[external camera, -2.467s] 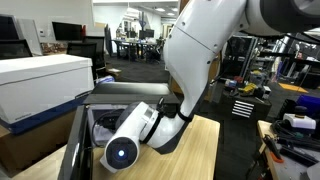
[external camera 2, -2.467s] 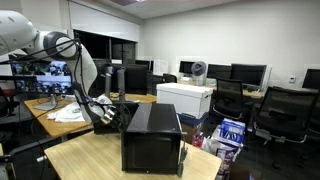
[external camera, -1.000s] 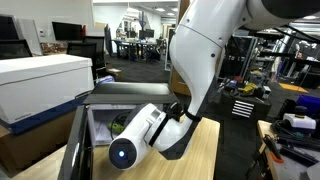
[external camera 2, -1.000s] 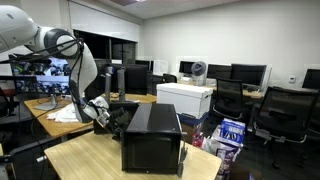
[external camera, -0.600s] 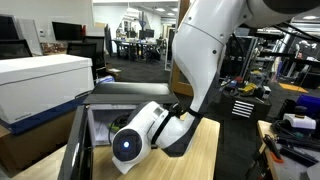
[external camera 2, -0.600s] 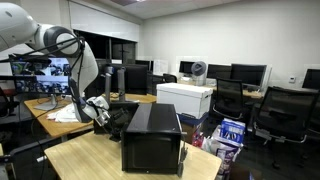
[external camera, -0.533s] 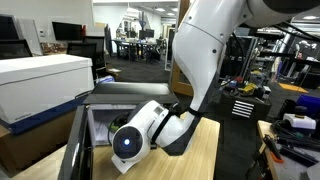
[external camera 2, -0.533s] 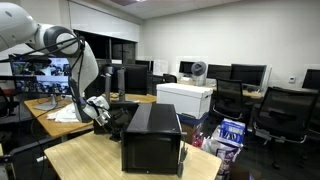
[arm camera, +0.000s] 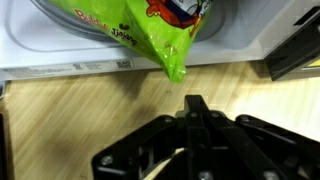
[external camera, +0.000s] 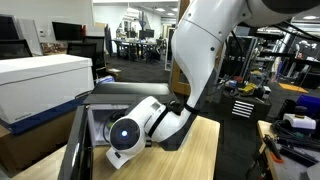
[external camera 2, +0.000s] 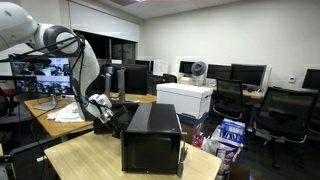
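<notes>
A: Where is the green bag?
B: Inside the open microwave — one corner hangs over its sill.
A: And the fingers?
B: Pressed together, empty, above the table, near that corner.

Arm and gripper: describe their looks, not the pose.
The arm is glossy white with rounded links and a round dark-blue end cap; black cables loop along it. The gripper is black and angular.

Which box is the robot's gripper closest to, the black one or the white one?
The black one, a microwave. Its door is open with a green snack bag inside, right before the gripper. The white box stands farther off.
</notes>
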Available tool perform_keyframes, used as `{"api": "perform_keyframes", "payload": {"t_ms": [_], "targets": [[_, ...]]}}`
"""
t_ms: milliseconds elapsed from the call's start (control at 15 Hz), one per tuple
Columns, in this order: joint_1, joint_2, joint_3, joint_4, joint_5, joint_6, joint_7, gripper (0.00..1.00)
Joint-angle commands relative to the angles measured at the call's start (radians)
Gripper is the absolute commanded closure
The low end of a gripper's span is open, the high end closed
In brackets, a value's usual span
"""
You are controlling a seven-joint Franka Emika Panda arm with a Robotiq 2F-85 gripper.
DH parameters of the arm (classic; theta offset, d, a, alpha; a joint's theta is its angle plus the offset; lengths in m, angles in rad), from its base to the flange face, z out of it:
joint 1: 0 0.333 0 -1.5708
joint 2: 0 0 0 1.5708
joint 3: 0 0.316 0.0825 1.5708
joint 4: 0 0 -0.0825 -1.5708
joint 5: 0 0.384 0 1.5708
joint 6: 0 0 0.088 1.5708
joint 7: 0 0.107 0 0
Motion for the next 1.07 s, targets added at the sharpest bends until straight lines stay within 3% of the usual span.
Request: {"api": "perform_keyframes", "payload": {"t_ms": [0,1000], "targets": [[0.011,-0.003,-0.010,0.025,-0.006,0.026,-0.035,0.99],[0.059,0.143,-0.103,0.239,-0.134,0.002,0.024,0.99]]}}
